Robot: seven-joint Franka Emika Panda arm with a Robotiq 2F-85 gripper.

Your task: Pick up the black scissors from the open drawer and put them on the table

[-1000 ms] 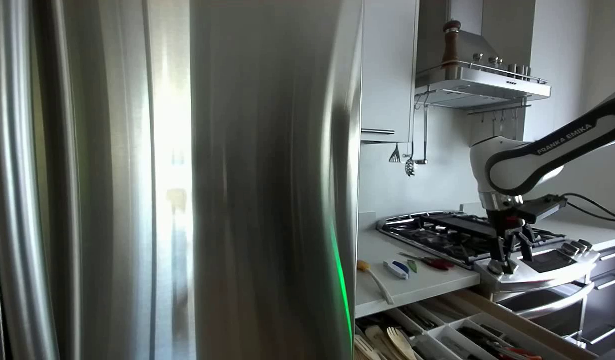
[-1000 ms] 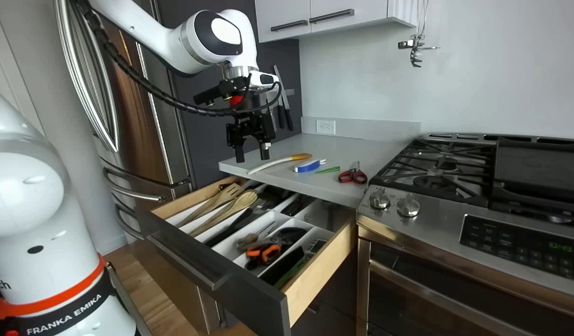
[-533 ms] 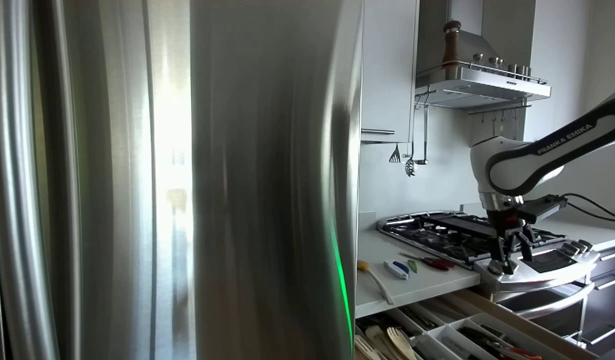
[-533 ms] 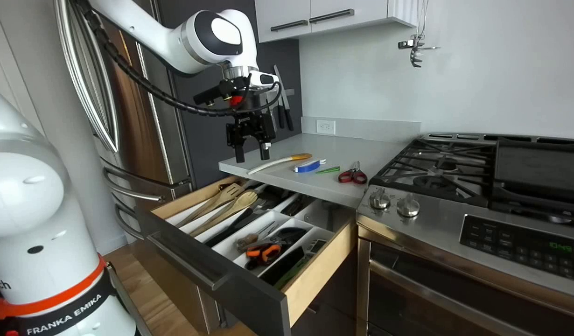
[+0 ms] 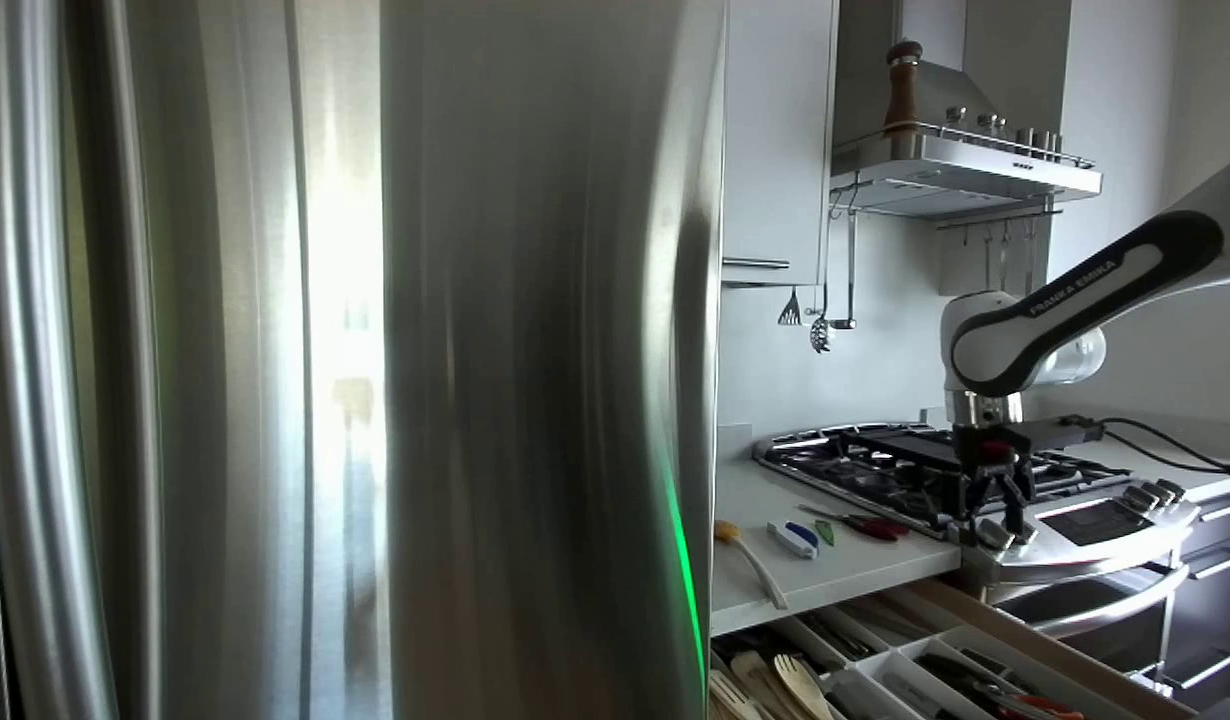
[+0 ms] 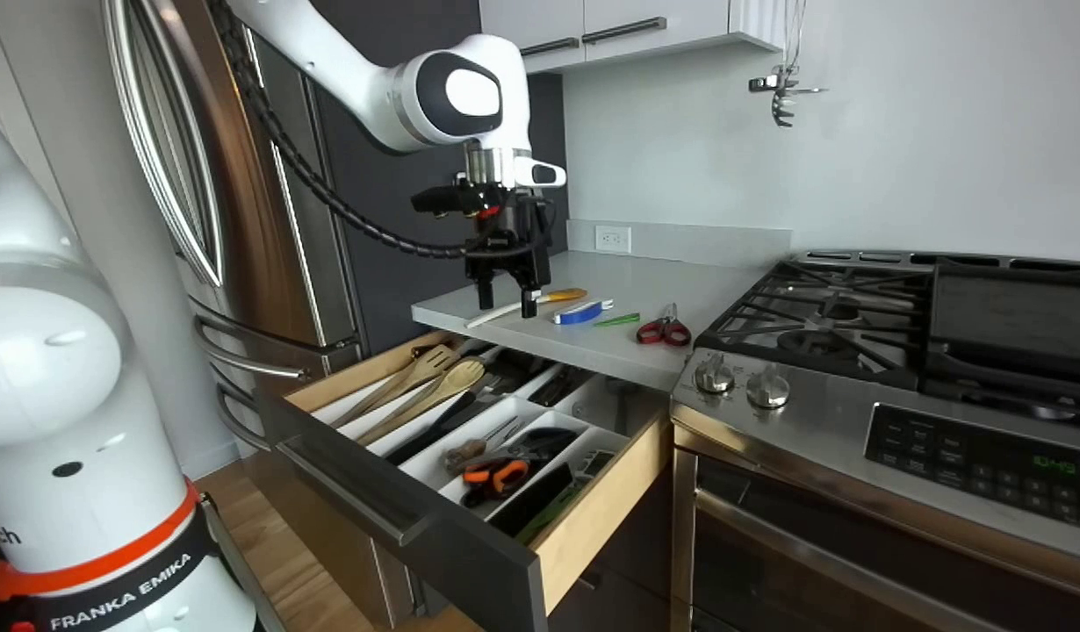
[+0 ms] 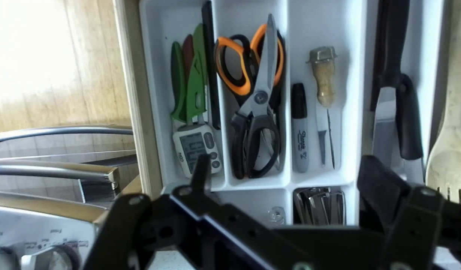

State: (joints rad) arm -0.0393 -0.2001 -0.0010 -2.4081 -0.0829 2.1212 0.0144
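Black scissors point(image 7: 260, 98) lie in the open drawer point(image 6: 606, 513), not yet held: the fingers point(image 7: 378, 183) of the gripper point(image 6: 507, 301) are spread wide with nothing between them, raised clear of the tray. I take the step in hand to be the approach before the grasp. Next should come a shift towards the scissors, which sit ahead of the fingers in the wrist view, then a descent into their narrow compartment point(image 7: 249, 13) and a pinch on the upper pair alone, since it rests on orange-handled scissors point(image 7: 240, 88) that could snag. Carrying it to the white table point(image 6: 654, 276) would follow. As for writing, the marker point(image 7: 300, 127) alongside says "Sharpie", while the brand and digits on the timer point(image 7: 196, 148) are too blurred to trust. "FRANKA EMIKA" runs along the arm point(image 5: 1075, 295) in an exterior view and also across the robot base point(image 6: 110, 579), where a cut-off "ch" shows. Green digits on the oven clock point(image 6: 1054, 465) look like 10:49; the print by the knob point(image 7: 47, 258) is illegible.
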